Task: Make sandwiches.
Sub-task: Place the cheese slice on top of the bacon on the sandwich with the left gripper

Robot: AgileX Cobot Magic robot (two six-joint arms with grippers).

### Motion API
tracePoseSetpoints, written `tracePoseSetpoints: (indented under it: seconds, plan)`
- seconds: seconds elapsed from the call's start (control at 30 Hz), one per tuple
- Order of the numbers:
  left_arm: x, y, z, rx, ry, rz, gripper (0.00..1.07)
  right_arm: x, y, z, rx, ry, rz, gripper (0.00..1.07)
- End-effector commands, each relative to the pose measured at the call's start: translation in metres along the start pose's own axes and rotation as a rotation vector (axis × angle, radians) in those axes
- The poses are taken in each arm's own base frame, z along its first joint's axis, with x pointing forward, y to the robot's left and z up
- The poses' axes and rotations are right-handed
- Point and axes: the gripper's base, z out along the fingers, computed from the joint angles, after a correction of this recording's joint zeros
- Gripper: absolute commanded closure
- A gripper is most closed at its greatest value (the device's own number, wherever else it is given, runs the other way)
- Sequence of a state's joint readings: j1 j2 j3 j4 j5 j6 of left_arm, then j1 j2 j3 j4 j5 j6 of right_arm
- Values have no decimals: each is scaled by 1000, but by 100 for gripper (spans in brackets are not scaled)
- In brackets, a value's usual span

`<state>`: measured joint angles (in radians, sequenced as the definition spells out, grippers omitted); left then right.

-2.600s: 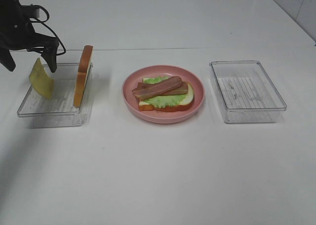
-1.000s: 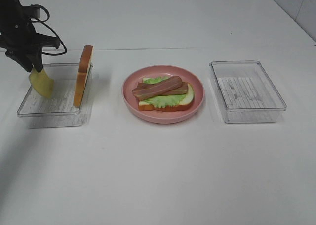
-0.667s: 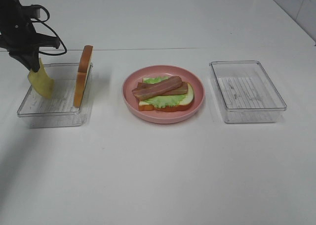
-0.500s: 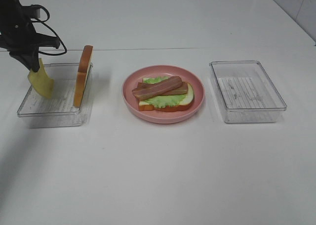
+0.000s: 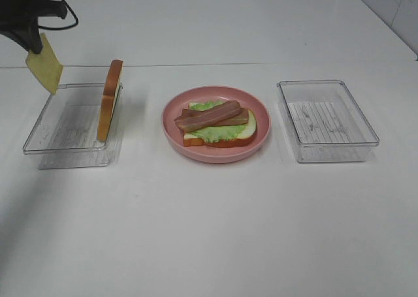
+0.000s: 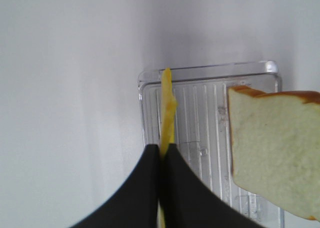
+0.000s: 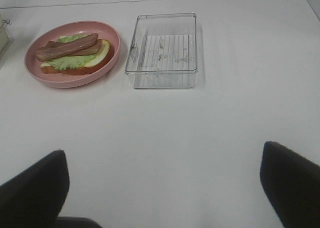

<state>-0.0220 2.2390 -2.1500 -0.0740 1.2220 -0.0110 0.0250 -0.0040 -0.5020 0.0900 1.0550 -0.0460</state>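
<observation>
White bench (image 5: 209, 232) here, smooth with a soft sheen. Two clear plastic trays, the left tray (image 5: 65, 158) and the right tray (image 5: 326, 155), with glossy walls and ribbed floors catching the light. The pink plate (image 5: 215, 157) looks like smooth plastic, slight shine. The cheese slice (image 5: 44, 68) is thin, matt yellow. Upright bread slice (image 5: 110, 104): matt, faintly spongy face, smoother crust. Bacon strips (image 5: 209, 116) show a dull sheen, lettuce leaf (image 5: 215, 133) crinkled. Left gripper (image 6: 163, 149) matt black.

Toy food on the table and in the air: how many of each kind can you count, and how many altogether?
Bread slices: 2
Lettuce leaf: 1
Bacon strips: 2
Cheese slice: 1
Total: 6
</observation>
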Motion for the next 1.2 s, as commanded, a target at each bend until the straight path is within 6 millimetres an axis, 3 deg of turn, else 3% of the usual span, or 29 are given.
tracePoseSetpoints:
  seconds: [0.03, 0.07, 0.1, 0.17, 0.2, 0.27, 0.3, 0.37, 0.43, 0.47, 0.5, 0.53, 0.6, 0.7, 0.73, 0.8, 0.87, 1.0, 1.03, 1.1, 1.17, 1.2]
  plan:
    - [3, -5, -40, 38, -27, -8, 107, 2, 1, -2, -1, -25, -10, 9]
    - [3, -9, -60, 70, -66, -9, 107, 2, 1, -2, -1, -25, -10, 9]
    - [3, -9, -60, 70, -66, -9, 107, 2, 1, -2, -1, -25, -10, 9]
    - [6, -18, -92, 126, -129, -10, 107, 2, 1, -2, -1, -25, -10, 9]
    - [6, -18, -92, 126, -129, -10, 107, 2, 1, -2, -1, -25, -10, 9]
    - [10, -35, -119, 184, -178, 20, 107, 2, 1, -2, -1, -25, -10, 9]
    - [10, -35, -119, 184, -178, 20, 107, 2, 1, -2, -1, -25, -10, 9]
    - [16, -59, -135, 245, -201, 59, 107, 2, 1, -2, -1, -25, -10, 9]
    - [18, -68, -138, 269, -204, 81, 107, 2, 1, -2, -1, -25, -10, 9]
    - [22, -88, -141, 331, -198, 116, 107, 2, 1, -2, -1, -25, -10, 9]
    - [22, -88, -141, 331, -198, 116, 107, 2, 1, -2, -1, -25, -10, 9]
    - [26, -108, -140, 389, -187, 140, 107, 2, 1, -2, -1, -25, -10, 9]
    - [30, -128, -137, 438, -176, 168, 107, 2, 1, -2, -1, -25, -10, 9]
    - [33, -146, -133, 477, -168, 191, 107, 2, 1, -2, -1, -25, -10, 9]
    - [36, -163, -126, 508, -155, 216, 107, 2, 1, -2, -1, -25, -10, 9]
    - [38, -172, -120, 526, -142, 230, 107, 2, 1, -2, -1, -25, -10, 9]
    - [43, -195, -102, 567, -102, 259, 107, 2, 1, -2, -1, -25, -10, 9]
    - [46, -213, -82, 594, -76, 280, 107, 2, 1, -2, -1, -25, -10, 9]
    - [48, -224, -63, 611, -55, 290, 107, 2, 1, -2, -1, -25, -10, 9]
    - [49, -229, -55, 617, -46, 293, 107, 2, 1, -2, -1, -25, -10, 9]
    - [52, -239, -29, 649, -12, 283, 107, 2, 1, -2, -1, -25, -10, 9]
    - [52, -239, -29, 649, -12, 283, 107, 2, 1, -2, -1, -25, -10, 9]
